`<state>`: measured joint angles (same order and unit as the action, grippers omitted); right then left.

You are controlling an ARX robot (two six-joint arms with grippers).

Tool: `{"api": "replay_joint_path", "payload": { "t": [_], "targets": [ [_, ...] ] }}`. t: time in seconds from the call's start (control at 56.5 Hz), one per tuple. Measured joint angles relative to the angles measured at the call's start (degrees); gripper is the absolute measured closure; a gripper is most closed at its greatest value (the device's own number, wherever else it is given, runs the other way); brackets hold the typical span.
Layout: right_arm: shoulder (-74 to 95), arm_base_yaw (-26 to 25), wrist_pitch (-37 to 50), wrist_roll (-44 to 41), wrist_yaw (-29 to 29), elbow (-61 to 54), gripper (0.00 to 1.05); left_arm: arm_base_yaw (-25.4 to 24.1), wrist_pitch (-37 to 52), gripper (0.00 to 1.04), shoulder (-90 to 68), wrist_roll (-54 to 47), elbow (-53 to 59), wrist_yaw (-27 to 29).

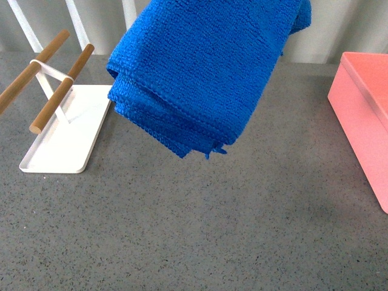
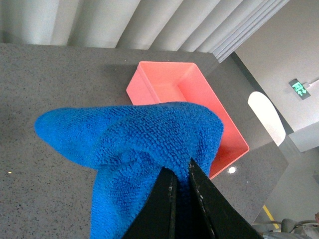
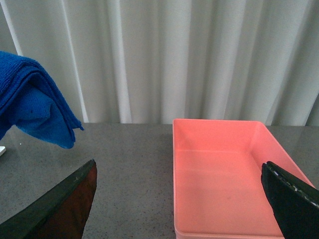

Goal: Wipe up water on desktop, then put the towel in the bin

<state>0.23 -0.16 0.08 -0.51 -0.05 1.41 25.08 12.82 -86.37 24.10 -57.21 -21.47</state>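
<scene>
The blue towel hangs folded in the air above the grey speckled desktop, clear of the surface. My left gripper is shut on the towel, its black fingers pinching a fold. The salmon-pink bin stands at the desktop's right edge and looks empty in both wrist views: the bin lies beyond the towel, and the bin fills the space ahead of my open right gripper. The towel shows at the side of the right wrist view. No water is visible on the desktop.
A white flat tray with two wooden rods stands at the back left of the desktop. Pale curtains hang behind the desktop's far edge.
</scene>
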Motion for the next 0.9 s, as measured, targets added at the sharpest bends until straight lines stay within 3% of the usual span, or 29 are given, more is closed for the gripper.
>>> {"api": "replay_joint_path", "payload": {
  "t": [0.053,0.124,0.177,0.283,0.442,0.655,0.903],
  "targets": [
    [0.1,0.0,-0.1,0.2,-0.2,0.0,0.07,0.0,0.0,1.01,0.0,0.0,0.0,0.2],
    [8.7,-3.4,-13.0,6.3,-9.7,5.5,0.07,-0.1,0.0,1.01,0.0,0.0,0.0,0.3],
    [16.1,-5.8,-15.1,8.8,-15.4,8.3,0.07,0.0,0.0,1.01,0.0,0.0,0.0,0.3],
    [28.7,-8.7,-9.6,10.0,-27.2,12.9,0.07,0.1,0.0,1.01,0.0,0.0,0.0,0.1],
    [48.3,-8.0,2.9,9.4,-43.6,18.7,0.07,0.0,0.0,1.01,0.0,0.0,0.0,0.3],
    [64.3,-3.4,15.1,11.3,-48.7,22.9,0.07,0.0,0.0,1.01,0.0,0.0,0.0,0.3],
    [77.4,2.0,26.0,15.5,-48.0,27.8,0.07,0.0,0.0,1.01,0.0,0.0,0.0,0.3]
  ]
}}
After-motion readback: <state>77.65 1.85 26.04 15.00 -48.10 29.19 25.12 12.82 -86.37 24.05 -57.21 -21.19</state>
